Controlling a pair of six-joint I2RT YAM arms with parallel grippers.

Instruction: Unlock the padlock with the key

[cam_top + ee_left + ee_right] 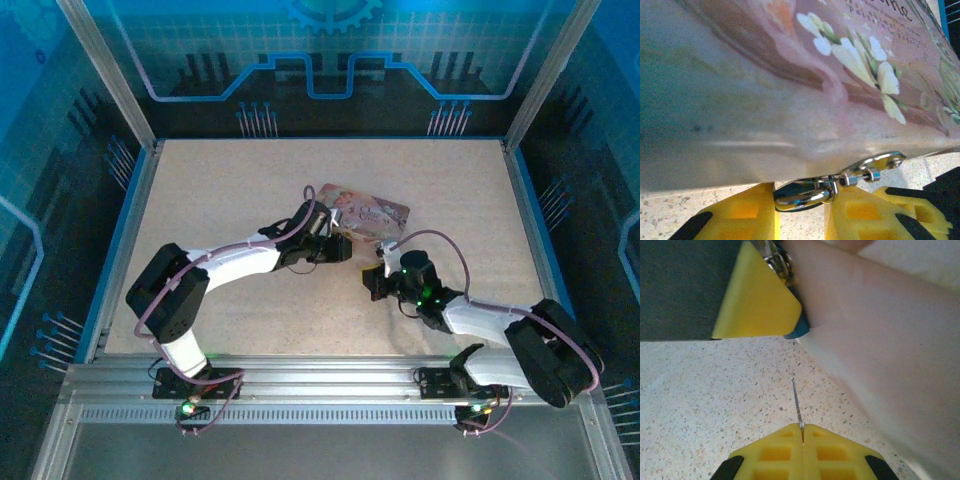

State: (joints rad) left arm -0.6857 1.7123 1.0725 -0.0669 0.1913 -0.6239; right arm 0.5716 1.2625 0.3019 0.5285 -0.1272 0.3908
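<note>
One padlock [805,195], one key [797,400], one tin [365,212].

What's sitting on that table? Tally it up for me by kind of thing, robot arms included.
Robot arms: 2 (left arm, right arm)
Pink tin: 1
Padlock: 1
Key: 1
Total: 5

Top view looks down from behind — both wrist views sit close on the pink tin [365,212], shared by all.
</note>
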